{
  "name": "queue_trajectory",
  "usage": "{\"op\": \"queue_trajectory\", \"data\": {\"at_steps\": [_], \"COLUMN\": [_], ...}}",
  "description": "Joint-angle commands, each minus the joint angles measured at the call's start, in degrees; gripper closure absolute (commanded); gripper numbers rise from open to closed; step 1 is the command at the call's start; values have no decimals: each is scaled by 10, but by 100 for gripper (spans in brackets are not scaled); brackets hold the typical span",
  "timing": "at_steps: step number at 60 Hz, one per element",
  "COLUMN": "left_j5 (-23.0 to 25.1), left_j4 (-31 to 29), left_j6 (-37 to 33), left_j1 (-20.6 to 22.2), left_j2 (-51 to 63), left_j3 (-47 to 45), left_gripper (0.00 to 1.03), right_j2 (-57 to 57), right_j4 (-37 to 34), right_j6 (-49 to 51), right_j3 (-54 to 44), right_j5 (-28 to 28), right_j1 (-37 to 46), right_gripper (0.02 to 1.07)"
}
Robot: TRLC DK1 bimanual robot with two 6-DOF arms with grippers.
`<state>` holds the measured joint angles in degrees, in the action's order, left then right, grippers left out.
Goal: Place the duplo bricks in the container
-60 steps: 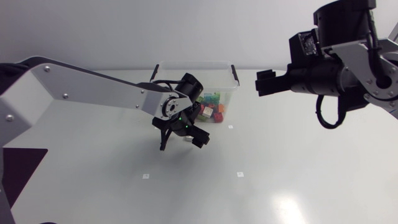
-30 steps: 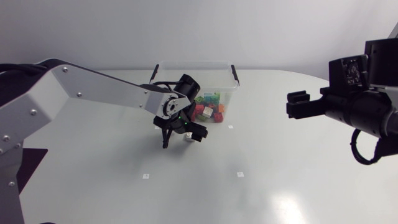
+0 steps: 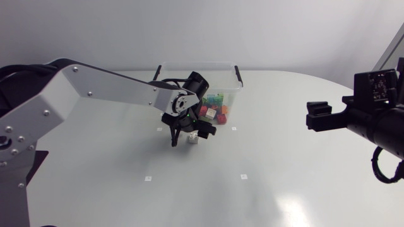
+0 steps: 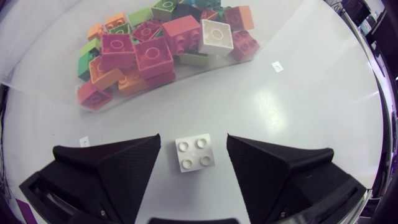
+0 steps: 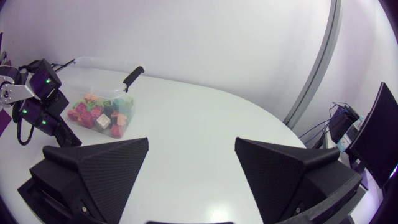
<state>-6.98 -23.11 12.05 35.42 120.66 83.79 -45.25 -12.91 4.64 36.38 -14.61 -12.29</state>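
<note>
Movement over the last second belonged to both arms. The left gripper (image 3: 191,135) had shifted slightly toward 12 o'clock and settled lower over the white brick (image 4: 195,153). That brick sat studs-up on the bench (image 3: 284,180), just off the container (image 3: 199,64) at about its 6 o'clock in the head view. In the left wrist view the fingers (image 4: 118,168) were spread, one on each side of the brick, with bare bench showing between each finger and the brick, so nothing was pinched yet. The right gripper (image 3: 317,116) had drawn back from near the container's 2 o'clock, out toward 3 o'clock, and hung well apart from the work. Its own fingers (image 5: 93,168) were spread around nothing.

The container already held a heap of coloured bricks (image 4: 155,53), and this white one was the only brick seen outside it. By my reading, the left arm was lined up for the grasp and the right had cleared out of its way. What remained was closing on the brick, lifting it over the near wall and releasing it.
</note>
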Motion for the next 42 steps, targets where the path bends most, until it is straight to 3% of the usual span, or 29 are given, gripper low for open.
{"op": "queue_trajectory", "data": {"at_steps": [1, 7, 17, 30, 42], "left_j5": [-2, 28, 34, 40, 42], "left_j4": [-21, -49, -60, -75, -80], "left_j6": [31, 39, 42, 45, 45], "left_j1": [0, -13, -16, -11, -11], "left_j2": [24, 29, 32, 45, 50], "left_j3": [22, 33, 38, 56, 61], "left_gripper": [39, 38, 39, 53, 58], "right_j2": [14, 22, 23, 24, 25], "right_j4": [-1, -5, -5, -12, -15], "right_j6": [11, 12, 12, 12, 12], "right_j3": [-14, -17, -19, -12, -15], "right_j5": [3, 4, 5, 5, 5], "right_j1": [7, 8, 8, 8, 8], "right_gripper": [7, 7, 7, 7, 7]}}
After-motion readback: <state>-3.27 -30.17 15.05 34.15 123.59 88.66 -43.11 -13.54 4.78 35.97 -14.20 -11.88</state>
